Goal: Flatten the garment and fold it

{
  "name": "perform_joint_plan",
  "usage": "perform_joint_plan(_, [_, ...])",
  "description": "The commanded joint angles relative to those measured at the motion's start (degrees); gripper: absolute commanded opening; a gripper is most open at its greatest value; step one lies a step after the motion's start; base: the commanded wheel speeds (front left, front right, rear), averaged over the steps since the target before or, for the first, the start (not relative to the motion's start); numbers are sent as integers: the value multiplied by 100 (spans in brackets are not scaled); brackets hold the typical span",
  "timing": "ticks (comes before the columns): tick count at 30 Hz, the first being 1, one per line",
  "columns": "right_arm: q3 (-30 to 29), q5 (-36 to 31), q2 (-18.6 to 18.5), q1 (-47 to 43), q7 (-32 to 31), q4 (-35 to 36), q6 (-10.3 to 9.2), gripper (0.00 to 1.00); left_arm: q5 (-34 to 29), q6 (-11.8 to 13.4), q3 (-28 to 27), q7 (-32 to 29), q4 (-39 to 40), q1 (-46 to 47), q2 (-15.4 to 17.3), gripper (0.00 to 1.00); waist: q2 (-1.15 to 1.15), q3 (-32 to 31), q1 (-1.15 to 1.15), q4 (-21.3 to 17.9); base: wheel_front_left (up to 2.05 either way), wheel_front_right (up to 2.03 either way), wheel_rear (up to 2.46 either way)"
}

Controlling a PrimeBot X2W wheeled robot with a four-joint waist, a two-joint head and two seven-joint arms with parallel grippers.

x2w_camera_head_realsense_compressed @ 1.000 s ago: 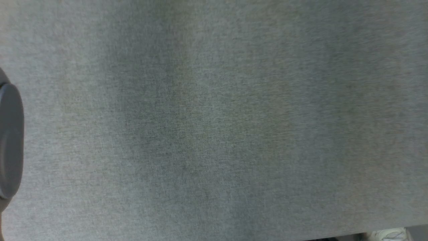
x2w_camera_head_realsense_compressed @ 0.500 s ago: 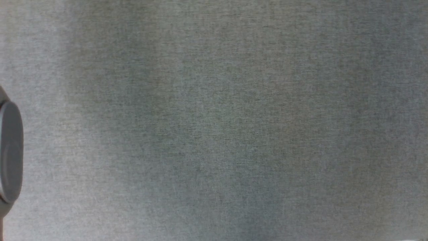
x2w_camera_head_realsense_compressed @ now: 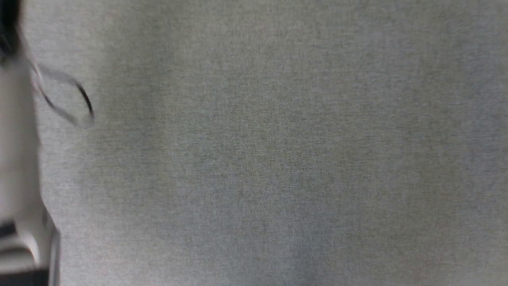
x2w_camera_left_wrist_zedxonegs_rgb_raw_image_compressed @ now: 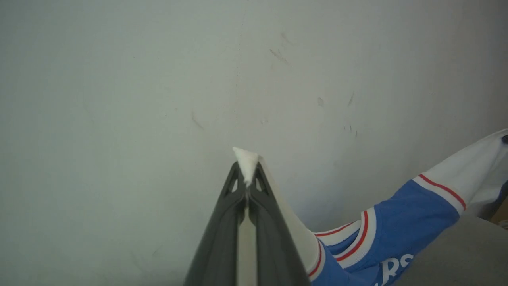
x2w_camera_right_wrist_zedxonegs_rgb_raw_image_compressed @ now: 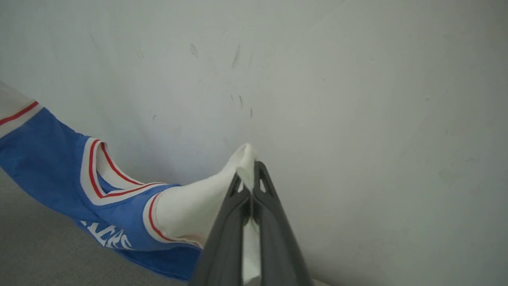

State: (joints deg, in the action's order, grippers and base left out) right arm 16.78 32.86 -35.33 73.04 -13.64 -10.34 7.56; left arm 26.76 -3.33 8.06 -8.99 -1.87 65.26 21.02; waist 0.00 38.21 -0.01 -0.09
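The left gripper (x2w_camera_left_wrist_zedxonegs_rgb_raw_image_compressed: pixel 247 176) had its two dark fingers pressed together on the tip of one white sleeve (x2w_camera_left_wrist_zedxonegs_rgb_raw_image_compressed: pixel 246 161), which poked out just past the fingertips at the centre of the left wrist view. From that pinch the garment (x2w_camera_left_wrist_zedxonegs_rgb_raw_image_compressed: pixel 412 210) ran down and to the right. White cloth lay along the right-hand finger, then came a neckline edged in red and white, then bright blue across the lower right of the frame. It rose again to the other white sleeve (x2w_camera_left_wrist_zedxonegs_rgb_raw_image_compressed: pixel 468 174), trimmed with a thin red stripe, at the right edge. A scrap of white lettering (x2w_camera_left_wrist_zedxonegs_rgb_raw_image_compressed: pixel 391 266) showed on the blue at the bottom. Behind it stood a pale wall (x2w_camera_left_wrist_zedxonegs_rgb_raw_image_compressed: pixel 158 79) with a few dark scuffs in the upper middle. A grey cloth surface (x2w_camera_left_wrist_zedxonegs_rgb_raw_image_compressed: pixel 456 254) filled the lower right corner beneath the blue.

The right gripper (x2w_camera_right_wrist_zedxonegs_rgb_raw_image_compressed: pixel 249 174) was likewise clamped tight, pinching the tip of the other white sleeve at the centre of the right wrist view. There the garment stretched away to the left, white first, then blue with the red-trimmed neckline, reaching the left edge of the frame. It was held up in front of the wall, drooping toward the grey surface at lower left. I could not tell whether its lower edge touched that surface.

In the head view the grey surface spread across the frame. A blurred pale forearm (x2w_camera_head_realsense_compressed: pixel 18 159) ran down the left edge, and a thin dark cable (x2w_camera_head_realsense_compressed: pixel 81 99) looped beside it at upper left.
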Motion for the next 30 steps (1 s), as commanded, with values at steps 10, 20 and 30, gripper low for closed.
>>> perform_joint_plan(10, [-938,322,164,-2867,-311,1272,-8,0,412,276,7,193,1593,-3120,-187,0,0,-1193,1,139,0,0,0])
perform_joint_plan(20, [-1516,429,860,-5384,-670,2225,-8,0,494,324,314,48,2100,-5502,1,0,0,-1957,1,108,0,0,0])
perform_joint_plan(30, [-1682,815,1044,-7576,-1529,2451,-8,0,778,310,556,-23,1647,-7280,104,0,0,-2572,1,88,0,0,0])
